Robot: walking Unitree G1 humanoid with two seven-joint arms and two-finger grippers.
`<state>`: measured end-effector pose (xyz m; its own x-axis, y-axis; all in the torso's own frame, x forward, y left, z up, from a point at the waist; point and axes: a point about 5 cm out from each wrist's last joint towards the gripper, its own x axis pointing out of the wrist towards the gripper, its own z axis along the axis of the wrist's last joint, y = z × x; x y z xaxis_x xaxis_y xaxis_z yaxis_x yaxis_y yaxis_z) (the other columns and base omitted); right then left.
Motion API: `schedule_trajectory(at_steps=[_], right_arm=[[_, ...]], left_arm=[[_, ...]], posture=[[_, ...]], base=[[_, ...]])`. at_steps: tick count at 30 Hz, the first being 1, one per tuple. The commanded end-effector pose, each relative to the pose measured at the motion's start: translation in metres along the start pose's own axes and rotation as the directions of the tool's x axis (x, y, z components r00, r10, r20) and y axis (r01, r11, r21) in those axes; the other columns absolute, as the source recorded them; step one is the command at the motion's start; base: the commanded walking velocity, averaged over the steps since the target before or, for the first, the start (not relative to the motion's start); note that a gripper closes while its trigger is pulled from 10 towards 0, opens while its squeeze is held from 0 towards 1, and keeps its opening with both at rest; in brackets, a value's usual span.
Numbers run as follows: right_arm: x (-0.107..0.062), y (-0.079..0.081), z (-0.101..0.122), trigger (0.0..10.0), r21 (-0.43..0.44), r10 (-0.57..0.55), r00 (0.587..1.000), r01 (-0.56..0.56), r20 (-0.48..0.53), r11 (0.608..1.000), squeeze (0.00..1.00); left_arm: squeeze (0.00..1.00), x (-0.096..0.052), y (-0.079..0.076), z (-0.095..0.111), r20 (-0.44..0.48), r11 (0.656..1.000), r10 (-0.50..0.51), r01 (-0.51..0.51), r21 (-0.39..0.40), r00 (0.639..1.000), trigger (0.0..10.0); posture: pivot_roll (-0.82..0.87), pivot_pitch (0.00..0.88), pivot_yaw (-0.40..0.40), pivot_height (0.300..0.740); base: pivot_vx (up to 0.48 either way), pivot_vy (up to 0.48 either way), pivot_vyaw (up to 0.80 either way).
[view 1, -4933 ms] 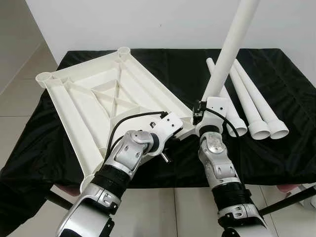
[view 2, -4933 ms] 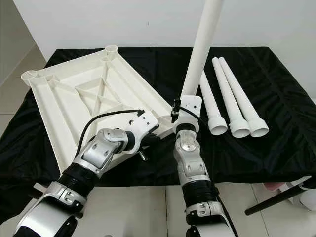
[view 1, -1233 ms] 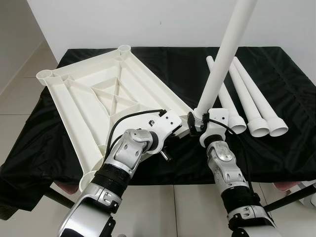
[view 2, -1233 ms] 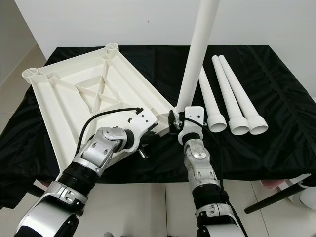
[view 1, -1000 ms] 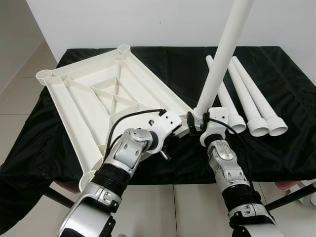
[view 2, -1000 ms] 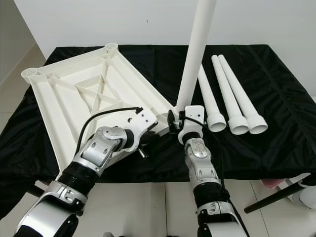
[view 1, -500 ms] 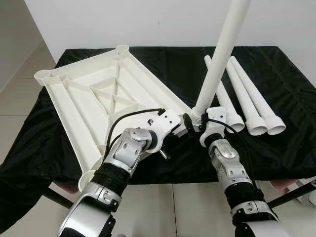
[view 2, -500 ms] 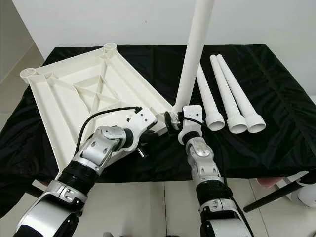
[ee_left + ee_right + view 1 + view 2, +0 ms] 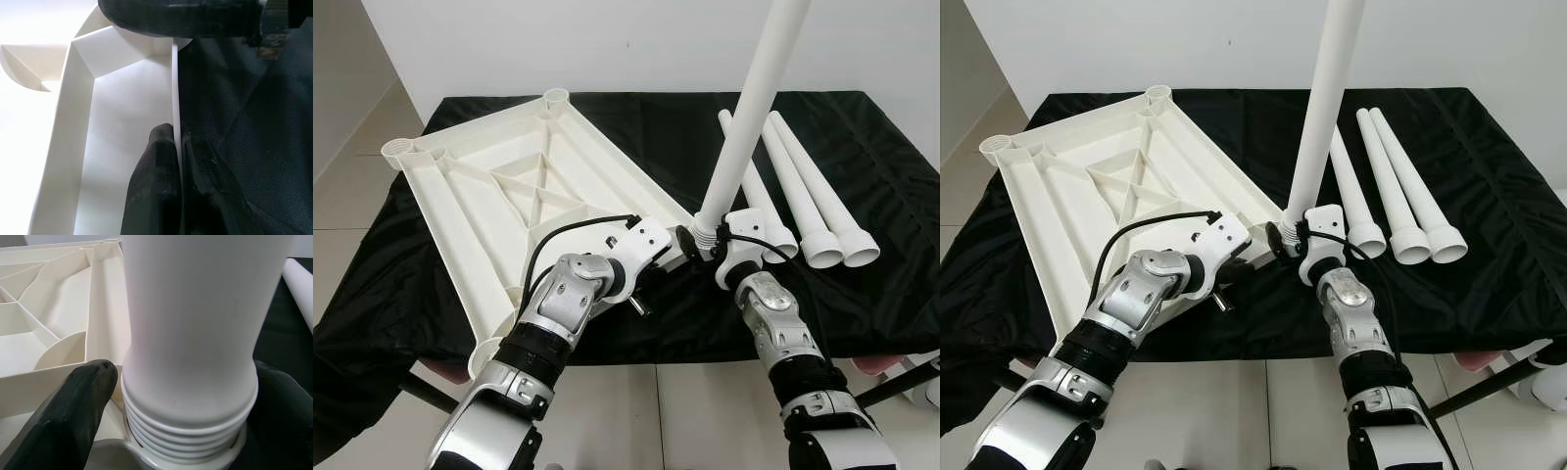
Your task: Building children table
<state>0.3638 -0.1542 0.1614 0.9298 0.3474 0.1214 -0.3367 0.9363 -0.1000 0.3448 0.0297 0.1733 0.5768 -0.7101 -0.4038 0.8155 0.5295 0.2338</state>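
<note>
— Where's the tabletop?
— The tabletop lies upside down on the black cloth. The left gripper pinches its rim.
— And the leg?
— The right gripper is open around the upright leg at the near corner socket. Three spare legs lie beside.

The tall white plastic leg tube is running out past the top edge in both eye views, so its upper end is cut off. Its threaded base is sitting behind the right hand, at the 3 o'clock corner of the upturned white ribbed plastic tabletop. The left wrist housing is covering the left hand in the eye views. The black-draped table is running off at 3 and 9 o'clock.
</note>
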Motion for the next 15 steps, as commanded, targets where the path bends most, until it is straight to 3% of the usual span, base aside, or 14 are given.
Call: schedule_trajectory(at_steps=[1, 15], right_arm=[[0.002, 0.006, -0.001, 10.0, 0.001, 0.054, 0.999, -0.054, 0.000, 0.999, 0.00], [0.006, -0.003, 0.010, 10.0, -0.028, 0.106, 0.994, -0.104, 0.040, 0.994, 0.00]], left_arm=[[0.00, -0.002, 0.010, -0.004, -0.017, 0.989, 0.150, -0.150, -0.001, 0.989, 10.0], [0.00, -0.002, 0.009, -0.005, -0.020, 0.989, 0.147, -0.147, 0.001, 0.989, 10.0]], posture=[[-0.12, 0.138, 0.068, 0.740], [-0.12, 0.133, 0.070, 0.740]], base=[[0.000, 0.000, 0.00], [0.000, 0.000, 0.00]])
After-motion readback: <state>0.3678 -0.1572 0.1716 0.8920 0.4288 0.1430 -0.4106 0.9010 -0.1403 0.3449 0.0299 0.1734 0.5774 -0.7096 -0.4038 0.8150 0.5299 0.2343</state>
